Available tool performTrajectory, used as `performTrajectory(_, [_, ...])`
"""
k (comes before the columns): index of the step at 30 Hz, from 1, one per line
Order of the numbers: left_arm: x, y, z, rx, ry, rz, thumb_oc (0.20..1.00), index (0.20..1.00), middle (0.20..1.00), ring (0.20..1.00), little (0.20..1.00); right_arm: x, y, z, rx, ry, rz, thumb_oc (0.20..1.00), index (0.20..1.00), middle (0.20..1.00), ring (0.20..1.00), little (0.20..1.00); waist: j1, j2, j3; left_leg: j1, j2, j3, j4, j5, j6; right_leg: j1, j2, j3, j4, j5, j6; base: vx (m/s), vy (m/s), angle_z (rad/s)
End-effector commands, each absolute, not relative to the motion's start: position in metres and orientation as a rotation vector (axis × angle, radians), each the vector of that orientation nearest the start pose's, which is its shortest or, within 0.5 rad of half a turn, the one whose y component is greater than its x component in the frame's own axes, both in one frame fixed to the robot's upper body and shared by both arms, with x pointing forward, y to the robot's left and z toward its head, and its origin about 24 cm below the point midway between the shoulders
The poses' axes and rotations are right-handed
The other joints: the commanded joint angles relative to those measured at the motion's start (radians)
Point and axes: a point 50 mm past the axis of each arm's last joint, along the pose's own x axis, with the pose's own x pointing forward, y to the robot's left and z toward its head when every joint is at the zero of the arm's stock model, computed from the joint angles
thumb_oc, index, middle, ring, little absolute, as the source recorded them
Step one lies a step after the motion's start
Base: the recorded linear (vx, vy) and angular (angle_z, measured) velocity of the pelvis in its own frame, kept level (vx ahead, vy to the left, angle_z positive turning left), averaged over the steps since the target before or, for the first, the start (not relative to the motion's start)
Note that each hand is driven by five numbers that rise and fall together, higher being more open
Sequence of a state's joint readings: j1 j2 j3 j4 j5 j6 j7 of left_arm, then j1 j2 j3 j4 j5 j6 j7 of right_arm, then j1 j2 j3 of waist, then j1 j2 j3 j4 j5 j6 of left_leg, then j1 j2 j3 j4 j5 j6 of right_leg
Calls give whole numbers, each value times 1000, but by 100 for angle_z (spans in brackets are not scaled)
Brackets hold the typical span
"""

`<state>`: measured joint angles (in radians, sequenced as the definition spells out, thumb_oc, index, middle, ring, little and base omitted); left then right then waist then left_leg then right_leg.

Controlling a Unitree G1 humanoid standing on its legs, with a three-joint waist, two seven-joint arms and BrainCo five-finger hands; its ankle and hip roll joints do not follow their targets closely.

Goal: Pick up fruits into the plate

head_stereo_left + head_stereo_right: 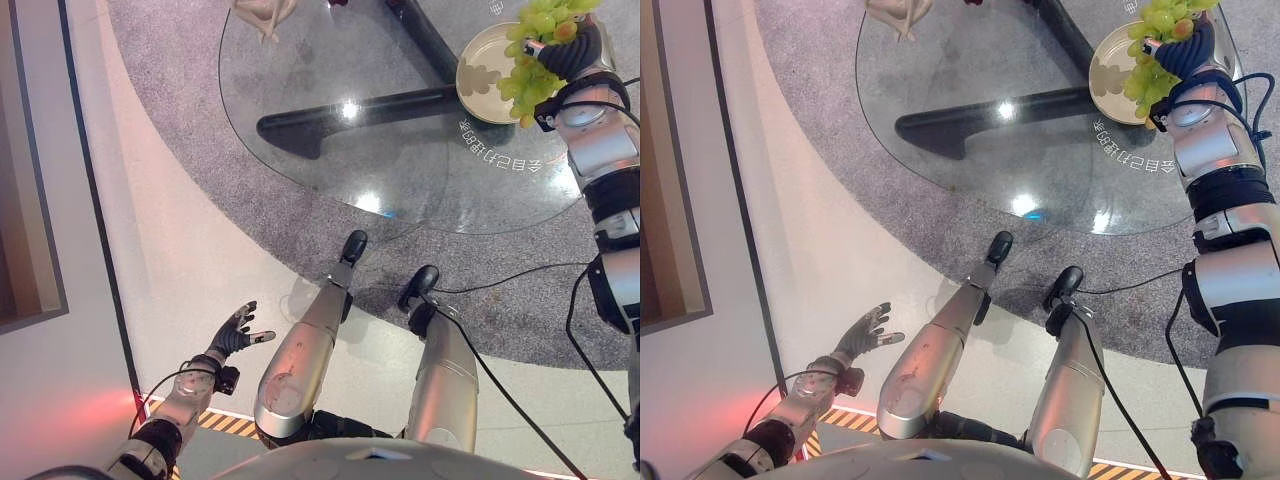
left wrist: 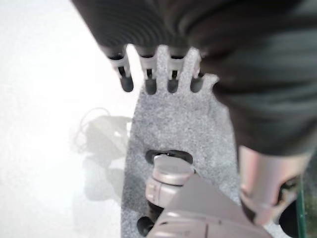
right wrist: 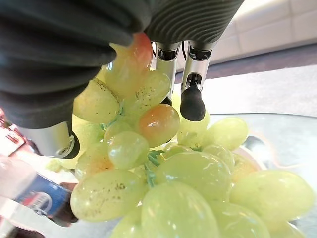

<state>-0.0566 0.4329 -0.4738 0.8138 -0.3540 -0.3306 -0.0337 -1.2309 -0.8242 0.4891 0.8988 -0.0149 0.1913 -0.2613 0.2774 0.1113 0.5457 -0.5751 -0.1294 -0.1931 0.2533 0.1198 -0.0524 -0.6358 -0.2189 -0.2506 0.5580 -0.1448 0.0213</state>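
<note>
your right hand (image 1: 572, 52) was curled round a bunch of green grapes (image 1: 532, 45), holding it up over the far right part of the glass table (image 1: 330, 150). the bunch hung over the cream plate (image 1: 478, 62), partly above the dish and partly past its far rim. in the right wrist view the grapes (image 3: 163, 183) were packed between the fingers (image 3: 192, 101) and the palm, with the lowest ones near the plate's surface, though you could not tell whether they touched it.

your left hand (image 1: 234, 334) hung low by your side over the pale floor, fingers straight and relaxed, holding nothing. it had no part in this step.

to place well, you needed the bunch centred over the dish before letting go; as it stood, part of it could have spilled over the rim. the sound move was to bring the hand a little toward you, lower until the bottom grapes took the weight, and only then ease the fingers apart. grapes are soft and come off the stem easily, so a drop from height or a tight squeeze risked loose fruit rolling across the glass.

a pale figurine (image 1: 262, 14) stood at the table's left edge, well apart from the plate.
</note>
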Motion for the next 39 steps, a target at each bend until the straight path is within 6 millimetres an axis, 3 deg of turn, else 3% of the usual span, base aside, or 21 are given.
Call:
performTrajectory(1, [169, 228, -98, 242, 588, -182, 1000, 1000, 1000, 1000, 1000, 369, -302, 351, -1080, -320, -676, 200, 200, 200, 200, 200, 12, 53, -26, -3, -63, 54, 120, -193, 76, 26, 23, -46, -114, 71, 49, 16, 46, 5])
performTrajectory(9, [166, 224, -99, 223, 581, -190, 1000, 1000, 1000, 1000, 1000, 370, -302, 349, -1125, -295, -705, 200, 200, 200, 200, 200, 14, 72, -26, -34, -70, 66, 139, -199, 81, -11, 18, -38, -90, 63, 49, 22, 17, 1])
performTrajectory(10, [163, 224, -100, 221, 590, -191, 1000, 1000, 1000, 1000, 1000, 371, -303, 347, -1129, -285, -702, 238, 238, 238, 238, 238, 16, 72, -26, -12, -69, 64, 146, -232, 80, 3, 21, -24, -73, 29, 59, 19, 37, -5])
performTrajectory(11, [165, 223, -99, 218, 582, -193, 1000, 1000, 1000, 1000, 1000, 370, -305, 351, -1121, -286, -719, 1000, 1000, 1000, 1000, 1000, 16, 78, -26, -35, -73, 66, 140, -200, 81, -13, 17, -37, -91, 63, 50, 14, 36, -4])
performTrajectory(12, [165, 223, -99, 215, 584, -195, 1000, 1000, 1000, 1000, 1000, 370, -304, 352, -1121, -290, -724, 1000, 1000, 1000, 1000, 1000, 16, 81, -26, -37, -74, 67, 139, -199, 81, -16, 16, -37, -91, 63, 50, 11, 35, -5])
performTrajectory(13, [162, 223, -100, 213, 593, -197, 1000, 1000, 1000, 1000, 1000, 370, -304, 350, -1125, -286, -721, 1000, 1000, 1000, 1000, 1000, 17, 82, -26, -15, -73, 66, 146, -232, 80, -2, 19, -23, -75, 29, 59, 89, 1, -3])
performTrajectory(17, [160, 221, -100, 203, 589, -203, 1000, 1000, 1000, 1000, 1000, 370, -301, 353, -1143, -299, -720, 1000, 1000, 1000, 1000, 1000, 13, 91, -26, -41, -74, 73, 144, -202, 78, -26, 12, -30, -87, 63, 51, -6, 45, -3])
performTrajectory(18, [157, 220, -101, 199, 596, -205, 1000, 1000, 1000, 1000, 1000, 371, -301, 349, -1146, -291, -714, 1000, 1000, 1000, 1000, 1000, 14, 92, -26, -20, -72, 73, 152, -237, 77, -13, 14, -15, -70, 29, 60, 79, -9, 1])
performTrajectory(19, [157, 220, -101, 198, 596, -206, 1000, 1000, 1000, 1000, 1000, 371, -301, 349, -1147, -289, -714, 1000, 1000, 1000, 1000, 1000, 15, 92, -26, -20, -72, 73, 153, -238, 77, -13, 13, -15, -69, 29, 61, 0, 0, 0])
performTrajectory(20, [160, 220, -100, 199, 587, -205, 1000, 1000, 1000, 1000, 1000, 371, -301, 351, -1144, -296, -719, 1000, 1000, 1000, 1000, 1000, 13, 91, -26, -42, -73, 75, 147, -206, 79, -28, 9, -29, -86, 63, 51, -85, 24, 2])
performTrajectory(26, [160, 221, -99, 201, 586, -212, 1000, 1000, 1000, 1000, 1000, 370, -302, 351, -1146, -301, -712, 1000, 1000, 1000, 1000, 1000, 14, 89, -26, -38, -71, 74, 147, -208, 79, -25, 7, -32, -84, 61, 51, -22, 1, 0])
performTrajectory(27, [160, 221, -99, 201, 583, -211, 1000, 1000, 1000, 1000, 1000, 371, -301, 350, -1149, -304, -708, 1000, 1000, 1000, 1000, 1000, 14, 88, -26, -33, -70, 73, 143, -207, 79, -20, 8, -32, -86, 62, 52, 49, -38, 0])
performTrajectory(28, [157, 221, -100, 200, 590, -212, 1000, 1000, 1000, 1000, 1000, 372, -301, 347, -1152, -299, -701, 1000, 1000, 1000, 1000, 1000, 15, 87, -26, -8, -69, 70, 147, -238, 77, -3, 13, -17, -70, 28, 62, -31, -17, 0])
performTrajectory(29, [160, 221, -99, 204, 581, -211, 1000, 1000, 1000, 1000, 1000, 371, -301, 349, -1144, -309, -701, 1000, 1000, 1000, 1000, 1000, 13, 85, -26, -22, -69, 70, 135, -205, 78, -10, 11, -30, -90, 61, 52, 0, 0, 0])
performTrajectory(35, [163, 225, -97, 216, 566, -206, 1000, 1000, 1000, 1000, 1000, 372, -297, 344, -1107, -323, -672, 1000, 1000, 1000, 1000, 1000, 7, 71, -26, 23, -63, 67, 108, -197, 75, 37, 17, -32, -113, 66, 55, -52, -33, 0])
performTrajectory(39, [167, 228, -95, 203, 560, -187, 1000, 1000, 1000, 1000, 1000, 376, -296, 325, -1002, -315, -605, 1000, 1000, 1000, 1000, 1000, -7, 50, -26, 83, -52, 68, 90, -201, 71, 100, 26, -26, -138, 66, 56, -41, -44, 1])
